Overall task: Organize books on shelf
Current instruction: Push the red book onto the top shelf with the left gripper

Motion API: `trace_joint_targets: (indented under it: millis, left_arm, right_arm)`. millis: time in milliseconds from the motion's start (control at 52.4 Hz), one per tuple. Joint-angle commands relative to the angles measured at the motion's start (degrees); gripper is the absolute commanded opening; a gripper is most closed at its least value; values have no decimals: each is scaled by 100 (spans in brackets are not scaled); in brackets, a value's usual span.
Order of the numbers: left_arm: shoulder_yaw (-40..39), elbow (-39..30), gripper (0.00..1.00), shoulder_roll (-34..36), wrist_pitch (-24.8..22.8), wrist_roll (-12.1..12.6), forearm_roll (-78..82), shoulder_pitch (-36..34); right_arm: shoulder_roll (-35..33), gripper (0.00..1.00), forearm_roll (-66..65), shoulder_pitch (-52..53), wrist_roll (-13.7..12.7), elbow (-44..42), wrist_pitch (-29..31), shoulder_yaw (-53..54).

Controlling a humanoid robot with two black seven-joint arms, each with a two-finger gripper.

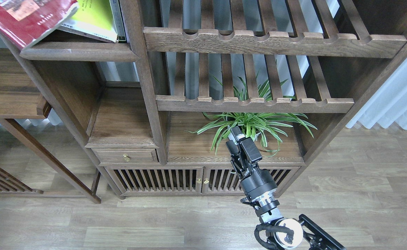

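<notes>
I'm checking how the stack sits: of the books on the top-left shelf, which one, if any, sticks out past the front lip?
None: the red book at the far left is still held in the air, while the yellow-green book beside it lies behind the lip.
</notes>
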Motion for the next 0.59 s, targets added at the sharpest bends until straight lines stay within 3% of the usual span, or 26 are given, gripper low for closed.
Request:
trace_joint_targets:
  millis: [0, 229, 420, 516, 573]
  left_arm:
    - [-311, 12, 0, -291, 0, -12, 403, -36]
    - [-1480, 178, 0, -1768, 0, -11, 2530, -45]
    - [-1735, 645, 0, -2472, 0, -47, 3735, -203]
    - [-1859, 724, 0, -2858, 0, -266, 4236, -308]
    - [-1806, 899, 0, -3105, 312, -512, 4526, -484]
  right_arm:
    - [0, 86, 10, 5, 0, 2, 0, -10]
    - [0, 86, 10, 5, -9, 11, 0, -10]
    - [0, 86, 1, -3, -9, 46, 0, -10]
    - [0, 86, 1, 23, -9, 64, 0, -89]
    - [0, 86, 1, 84, -9, 64, 0, -98]
